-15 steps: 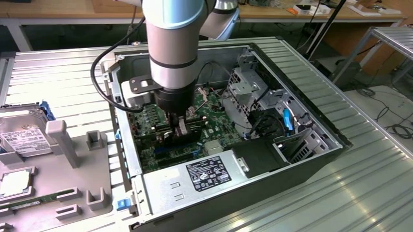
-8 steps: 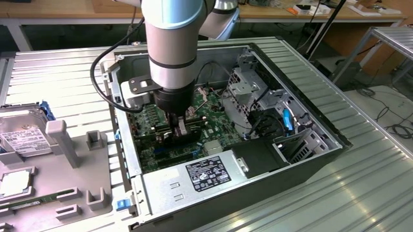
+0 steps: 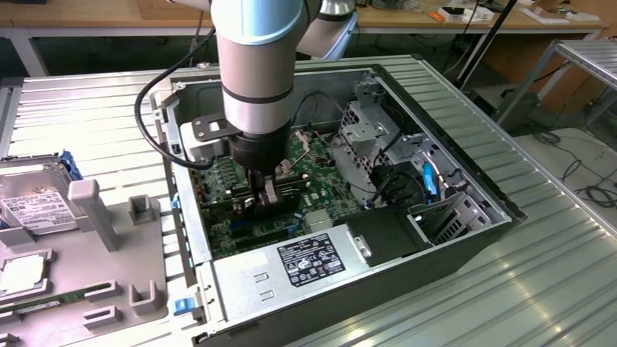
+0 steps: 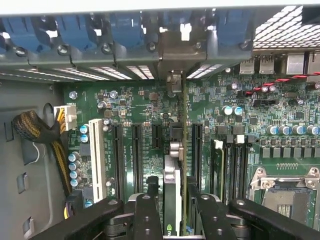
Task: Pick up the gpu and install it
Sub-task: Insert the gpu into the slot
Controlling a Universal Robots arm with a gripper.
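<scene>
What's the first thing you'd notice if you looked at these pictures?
The big silver robot arm reaching down into an open computer case stands out first. Its end effector is low over the green motherboard, right at the gpu, which stands on edge in a slot between the end effector's fingers. On the exterior view's left, a silver hard drive with a white label rests in a grey tray.

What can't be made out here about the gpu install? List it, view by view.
- Exterior view: the gpu is mostly hidden by the gripper and arm; its seating can't be judged.
- Wrist view: the gpu shows edge-on; its lower end is cut off by the picture edge and the gripper. Whether its edge is fully in the motherboard slot is hidden.
</scene>
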